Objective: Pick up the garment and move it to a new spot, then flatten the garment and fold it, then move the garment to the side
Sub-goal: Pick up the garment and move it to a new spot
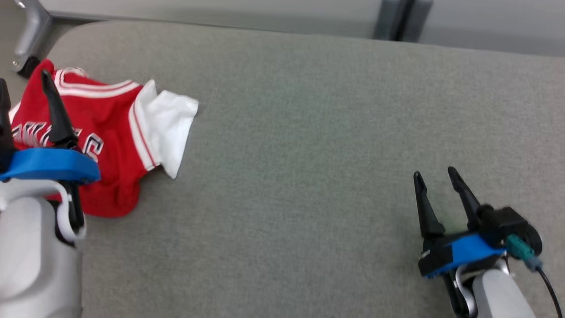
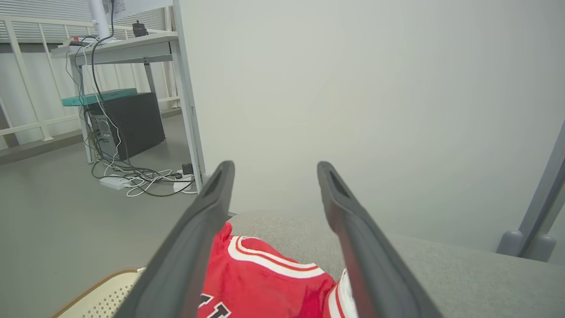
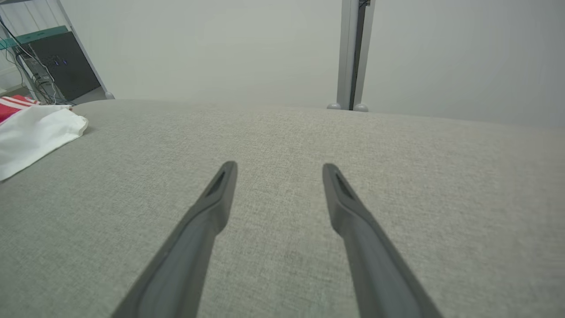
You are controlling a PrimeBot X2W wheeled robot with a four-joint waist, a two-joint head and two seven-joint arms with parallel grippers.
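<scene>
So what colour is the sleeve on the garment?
The sleeve is white, joined to the red garment by red-and-white striping; head view shows it best.

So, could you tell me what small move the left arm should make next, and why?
Probably lower the left gripper onto the red jersey and close on a fold. Its fingers stand open over it, holding nothing, and the jersey lies crumpled, while the right gripper, also open, sits far off over the bare grey cushion.

Head looks down, wrists low (garment (image 1: pixel 114 128) shared)
</scene>
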